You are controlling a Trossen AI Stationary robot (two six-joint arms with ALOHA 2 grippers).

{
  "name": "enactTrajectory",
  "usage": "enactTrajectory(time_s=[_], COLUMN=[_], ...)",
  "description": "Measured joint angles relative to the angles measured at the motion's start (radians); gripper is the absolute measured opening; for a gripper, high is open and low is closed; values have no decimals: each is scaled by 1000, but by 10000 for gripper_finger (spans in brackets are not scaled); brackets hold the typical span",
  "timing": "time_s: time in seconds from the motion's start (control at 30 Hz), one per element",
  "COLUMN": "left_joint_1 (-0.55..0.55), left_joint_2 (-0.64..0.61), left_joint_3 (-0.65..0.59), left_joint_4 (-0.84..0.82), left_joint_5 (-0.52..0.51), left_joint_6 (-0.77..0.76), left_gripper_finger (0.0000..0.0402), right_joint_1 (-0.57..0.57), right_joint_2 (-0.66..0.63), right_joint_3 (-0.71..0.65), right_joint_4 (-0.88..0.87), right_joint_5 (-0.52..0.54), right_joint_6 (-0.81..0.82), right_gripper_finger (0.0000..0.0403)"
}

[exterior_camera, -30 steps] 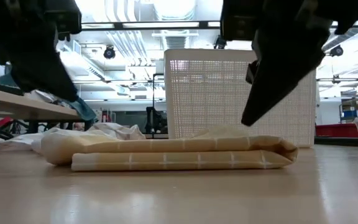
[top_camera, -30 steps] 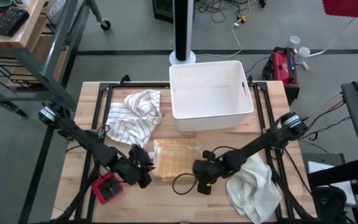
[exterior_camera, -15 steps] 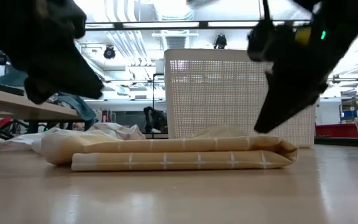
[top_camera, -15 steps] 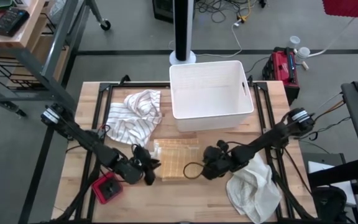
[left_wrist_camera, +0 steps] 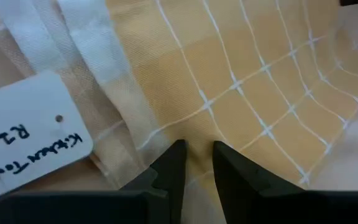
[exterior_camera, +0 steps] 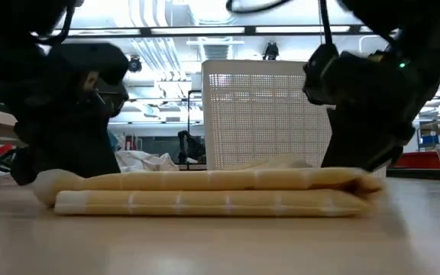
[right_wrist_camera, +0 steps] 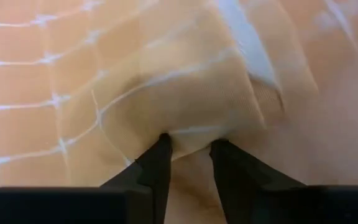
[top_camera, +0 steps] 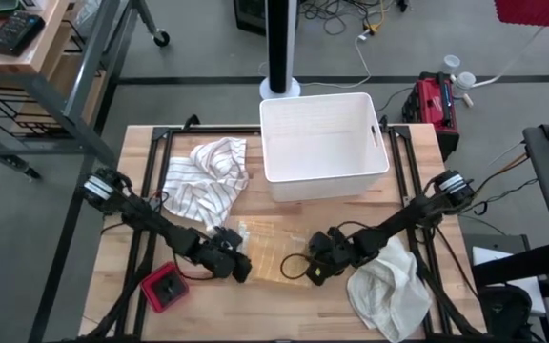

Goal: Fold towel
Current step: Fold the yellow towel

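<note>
Two claws touching the yellow checked kitchen towel [top_camera: 267, 250], folded flat on the counter [top_camera: 284, 305] just before the white basket [top_camera: 322, 145]: left claw [left_wrist_camera: 194, 163] part open at one end, right claw [right_wrist_camera: 188, 155] likewise on the opposite end.

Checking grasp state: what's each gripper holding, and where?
Both only touch the yellow checked towel: left gripper on its left edge near the tag, right gripper on its right edge.
</note>
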Motion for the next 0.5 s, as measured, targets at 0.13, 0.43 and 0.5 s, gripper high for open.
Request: enactTrajectory(time_s=[0.13,0.43,0.5], left_joint_1=[-19,-16,-27], left_joint_2=[-17,-108,-109], left_joint_3=[48,268,315], left_joint_4=[-60,-638,-670], left_joint_5=[9,-105,-109], left_joint_6=[101,123,136], left_gripper_finger=[75,75,75], right_joint_1=[35,127,145], right_joint_2=[5,1,-2], right_joint_3=[16,44,51], right_joint_4=[123,94,84], right_joint_5=[-91,-211,-205], right_joint_6=[-32,19,16], right_gripper_finger=[89,48,43])
